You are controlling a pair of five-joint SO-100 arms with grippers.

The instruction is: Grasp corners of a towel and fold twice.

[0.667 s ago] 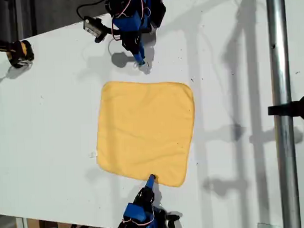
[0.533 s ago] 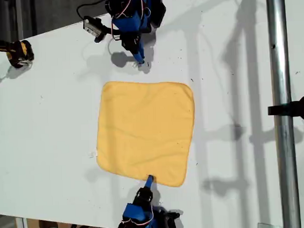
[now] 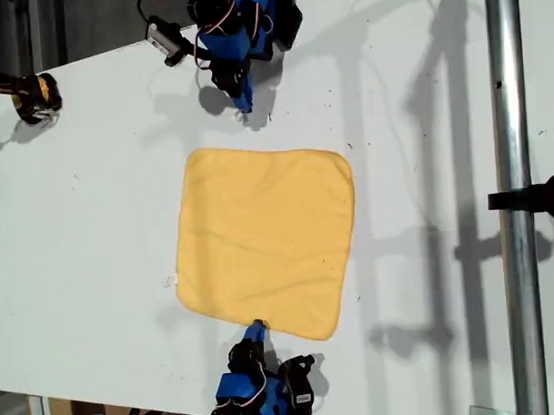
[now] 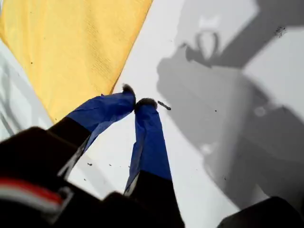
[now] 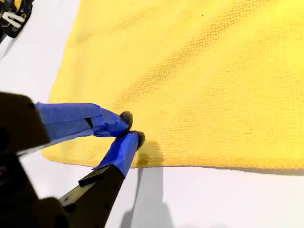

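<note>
Open white table lies on every side of the towel, so I can pass freely there. A metal pole stands along the exterior view's right; a yellow-black object, perhaps a tool, sits far left.

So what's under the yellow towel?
The towel lies flat on the white table, so the table is under it. The cloth covers that patch, so anything thin beneath would be hidden. Nothing pokes out around its edges.
</note>
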